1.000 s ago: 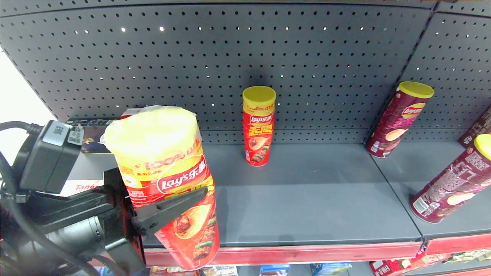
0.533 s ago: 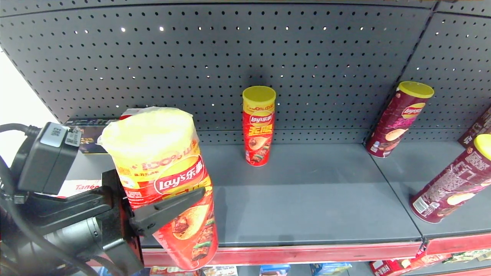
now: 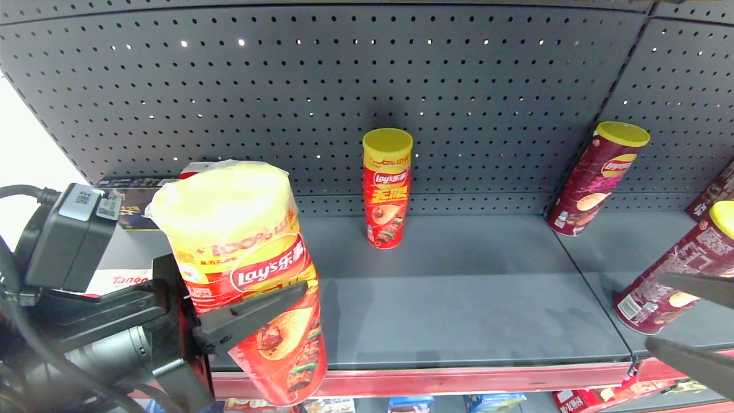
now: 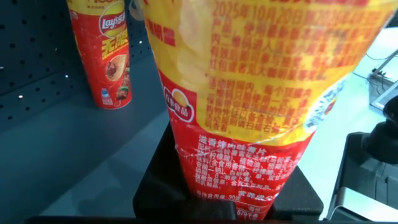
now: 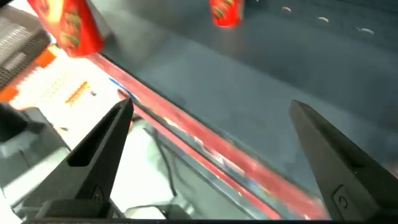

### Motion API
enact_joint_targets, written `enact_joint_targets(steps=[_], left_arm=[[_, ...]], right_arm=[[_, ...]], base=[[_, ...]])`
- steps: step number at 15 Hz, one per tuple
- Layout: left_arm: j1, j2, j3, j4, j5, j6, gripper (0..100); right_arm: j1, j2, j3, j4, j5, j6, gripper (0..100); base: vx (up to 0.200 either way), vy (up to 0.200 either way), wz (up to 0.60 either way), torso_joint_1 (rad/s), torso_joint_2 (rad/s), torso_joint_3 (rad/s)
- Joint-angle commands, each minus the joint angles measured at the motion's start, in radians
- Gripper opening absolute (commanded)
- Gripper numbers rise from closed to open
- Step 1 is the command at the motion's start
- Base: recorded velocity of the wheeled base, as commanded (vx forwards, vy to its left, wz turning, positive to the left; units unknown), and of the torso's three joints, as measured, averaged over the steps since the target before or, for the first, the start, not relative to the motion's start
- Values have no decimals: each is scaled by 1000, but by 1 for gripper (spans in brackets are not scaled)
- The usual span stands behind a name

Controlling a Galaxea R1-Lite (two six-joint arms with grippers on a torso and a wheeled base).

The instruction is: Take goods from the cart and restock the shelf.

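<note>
Where left pincer (image 3: 258,295) clamps, chip can (image 3: 229,223) sits inside.

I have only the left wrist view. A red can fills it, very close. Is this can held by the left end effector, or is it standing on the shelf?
Observer: Held. In the head view the left end effector is shut on the red can, at the front left of the shelf.
Operator: What stock is farther right?
Observer: A purple can at the back and another nearer the front.
Operator: And the right end effector?
Observer: The right end effector is open, in front of the nearer purple can.
</note>
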State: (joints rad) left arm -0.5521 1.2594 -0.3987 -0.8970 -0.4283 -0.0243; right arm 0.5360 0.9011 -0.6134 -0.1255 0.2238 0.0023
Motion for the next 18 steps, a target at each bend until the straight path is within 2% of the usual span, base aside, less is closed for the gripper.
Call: enact_joint_targets(steps=[1, 5, 7, 9, 11, 12, 14, 16, 18], left_arm=[[0, 2, -2, 0, -3, 0, 0], [1, 2, 1, 1, -1, 0, 0], [3, 2, 1, 1, -1, 0, 0], [1, 6, 3, 1, -1, 0, 0], [1, 11, 3, 1, -1, 0, 0], [1, 11, 3, 1, -1, 0, 0], [1, 11, 9, 1, -1, 0, 0], [1, 9, 23, 1, -1, 0, 0], [1, 8, 28, 1, -1, 0, 0]], right_arm=[[52, 222, -63, -126, 5, 44, 100], [62, 421, -215, -138, -4, 51, 100], [42, 529, -264, -200, -6, 11, 100], [-4, 661, -302, -312, 20, -70, 100], [-36, 766, -370, -373, 92, -85, 100], [-37, 773, -376, -378, 97, -87, 100], [-102, 901, -460, -500, 359, -173, 100], [-128, 992, -502, -594, 522, -211, 100], [-131, 1047, -545, -611, 563, -211, 100]], base=[[0, 0, 0, 0, 0, 0], [0, 0, 0, 0, 0, 0], [0, 0, 0, 0, 0, 0], [0, 0, 0, 0, 0, 0], [0, 0, 0, 0, 0, 0], [0, 0, 0, 0, 0, 0], [0, 0, 0, 0, 0, 0], [0, 0, 0, 0, 0, 0], [0, 0, 0, 0, 0, 0]])
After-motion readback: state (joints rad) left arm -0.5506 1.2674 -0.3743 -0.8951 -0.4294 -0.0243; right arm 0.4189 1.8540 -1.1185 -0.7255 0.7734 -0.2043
